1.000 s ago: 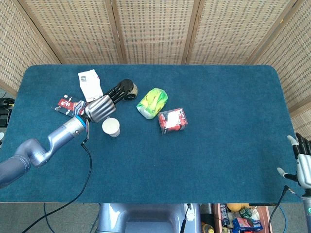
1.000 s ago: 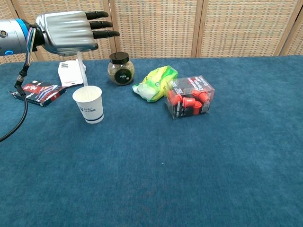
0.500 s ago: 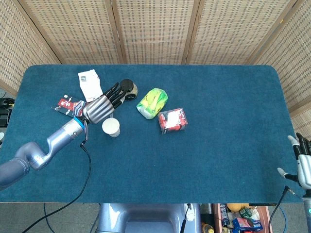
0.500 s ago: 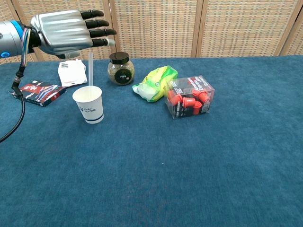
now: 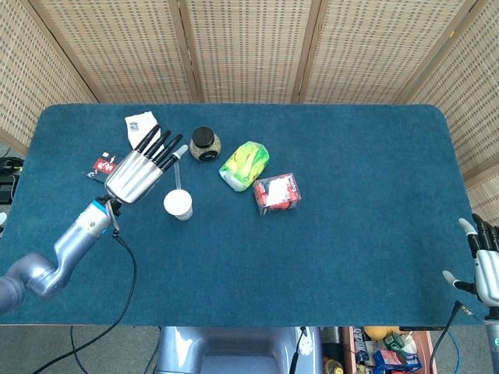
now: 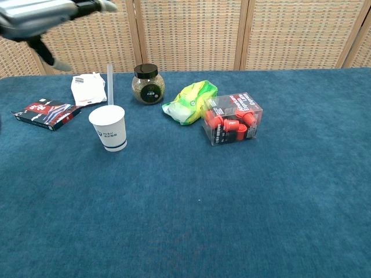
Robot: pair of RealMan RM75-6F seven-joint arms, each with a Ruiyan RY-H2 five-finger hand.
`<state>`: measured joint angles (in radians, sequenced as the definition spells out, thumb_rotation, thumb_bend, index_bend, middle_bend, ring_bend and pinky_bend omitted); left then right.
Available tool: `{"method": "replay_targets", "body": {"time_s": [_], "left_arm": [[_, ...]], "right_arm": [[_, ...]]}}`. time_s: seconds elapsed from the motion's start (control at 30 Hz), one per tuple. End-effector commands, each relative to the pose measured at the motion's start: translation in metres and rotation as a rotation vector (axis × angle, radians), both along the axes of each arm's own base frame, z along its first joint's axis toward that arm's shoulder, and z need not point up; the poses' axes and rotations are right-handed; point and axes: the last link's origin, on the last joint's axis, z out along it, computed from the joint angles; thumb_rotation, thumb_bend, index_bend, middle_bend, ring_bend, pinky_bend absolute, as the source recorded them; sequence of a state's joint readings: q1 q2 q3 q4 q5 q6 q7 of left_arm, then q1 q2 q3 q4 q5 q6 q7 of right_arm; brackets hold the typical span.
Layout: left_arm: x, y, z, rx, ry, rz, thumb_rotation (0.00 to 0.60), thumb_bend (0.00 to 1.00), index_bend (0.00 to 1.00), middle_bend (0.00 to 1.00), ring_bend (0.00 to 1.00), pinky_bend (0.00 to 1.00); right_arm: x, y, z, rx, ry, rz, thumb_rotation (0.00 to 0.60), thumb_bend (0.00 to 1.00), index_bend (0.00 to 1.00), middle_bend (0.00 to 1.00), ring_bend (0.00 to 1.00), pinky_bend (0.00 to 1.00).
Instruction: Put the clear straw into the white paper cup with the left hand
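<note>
Looking down in the head view, the left hand (image 5: 139, 171) hangs over the table (image 5: 351, 257) with its dark fingers (image 5: 160, 146) spread and straight, holding nothing. Its palm side is hidden, and the hand covers part of the red packet (image 5: 102, 165). The clear straw (image 5: 177, 173) stands in the white paper cup (image 5: 178, 204), just beside the fingertips on their right and apart from them; its faint upper end is hard to trace against the blue cloth. The white card (image 5: 139, 127) lies beyond the fingertips, partly under them. The jar (image 5: 204, 143) sits further right of the fingers. The right hand (image 5: 485, 265) shows only at the frame's lower right corner, cut off by the edge, fingers straight and apart, well away from everything.

From the chest view, the left hand (image 6: 40, 10) is blurred and cropped by the top left corner, so its fingers cannot be judged there. The straw (image 6: 109, 84) rises upright from the cup (image 6: 108, 128), below and right of the hand, untouched. The right hand is out of this view.
</note>
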<state>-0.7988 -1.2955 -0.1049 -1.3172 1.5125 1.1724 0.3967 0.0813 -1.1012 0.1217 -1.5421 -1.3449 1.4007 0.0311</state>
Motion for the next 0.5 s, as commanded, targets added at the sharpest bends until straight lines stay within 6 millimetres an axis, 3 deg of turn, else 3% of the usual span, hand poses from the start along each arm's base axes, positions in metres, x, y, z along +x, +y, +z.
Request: {"method": "replay_targets", "body": {"time_s": [0.03,0.27,0.5], "left_arm": [[-0.039,-0.043,0.04,0.0,-0.271,0.212,0.6,0.09,0.0,0.0,0.0,0.0],[-0.097,-0.121,0.048,-0.017,-0.434,0.478,0.6,0.09,0.0,0.0,0.0,0.0],[-0.116,-0.18,0.038,-0.012,-0.47,0.55,0.6,0.08,0.0,0.0,0.0,0.0]], "right_arm": [[0.001,0.001,0.0,0.002,-0.001,0.004,0.6,0.0,0.0,0.0,0.0,0.0],[0.006,0.003,-0.001,-0.005,0.014,0.031,0.6,0.0,0.0,0.0,0.0,0.0],[0.013,0.008,0.002,-0.035,0.022,0.073,0.6,0.0,0.0,0.0,0.0,0.0]]}}
